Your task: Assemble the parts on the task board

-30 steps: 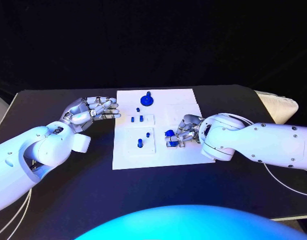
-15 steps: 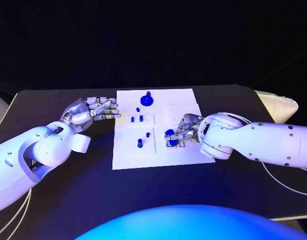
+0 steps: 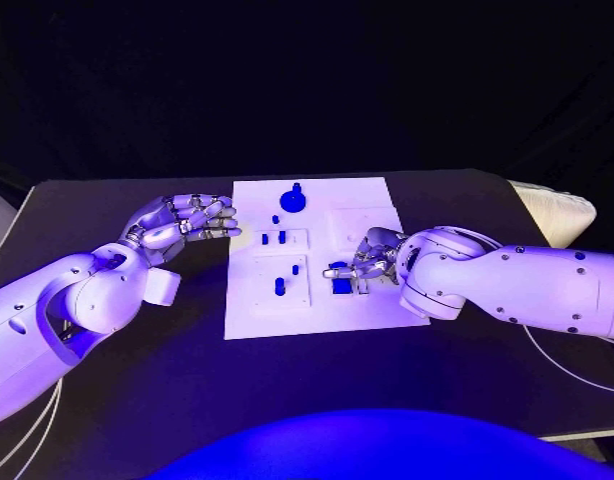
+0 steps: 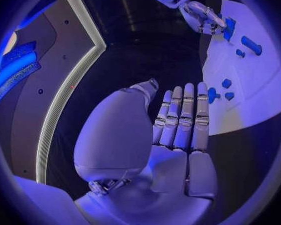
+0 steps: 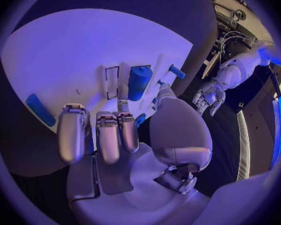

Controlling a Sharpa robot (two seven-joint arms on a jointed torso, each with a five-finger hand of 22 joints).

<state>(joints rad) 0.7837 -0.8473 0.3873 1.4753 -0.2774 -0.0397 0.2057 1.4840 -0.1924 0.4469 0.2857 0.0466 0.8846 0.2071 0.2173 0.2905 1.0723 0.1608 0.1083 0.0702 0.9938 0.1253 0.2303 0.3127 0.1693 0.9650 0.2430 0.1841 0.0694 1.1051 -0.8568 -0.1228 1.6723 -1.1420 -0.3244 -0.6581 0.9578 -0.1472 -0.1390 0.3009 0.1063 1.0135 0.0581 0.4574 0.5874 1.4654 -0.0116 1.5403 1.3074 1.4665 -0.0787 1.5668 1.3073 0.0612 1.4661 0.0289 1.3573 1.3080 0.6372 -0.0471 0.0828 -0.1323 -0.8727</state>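
Black table [image 3: 134,370] carrying the white board [image 3: 314,305], both hands working at its edges.
Right hand [image 3: 363,262] is now shifting a little inward over the board's right side, index finger stretched out across a blue part [image 3: 342,285]; actual contact is hard to make out. Left hand [image 3: 180,224] is staying beside the board's left edge, fingers nearly straight, grasping nothing.

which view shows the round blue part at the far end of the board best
The head view: the round blue part sits unobstructed at the far end of the task board. In the left wrist view it cannot be told apart among small blue pieces; in the right wrist view I cannot pick it out.
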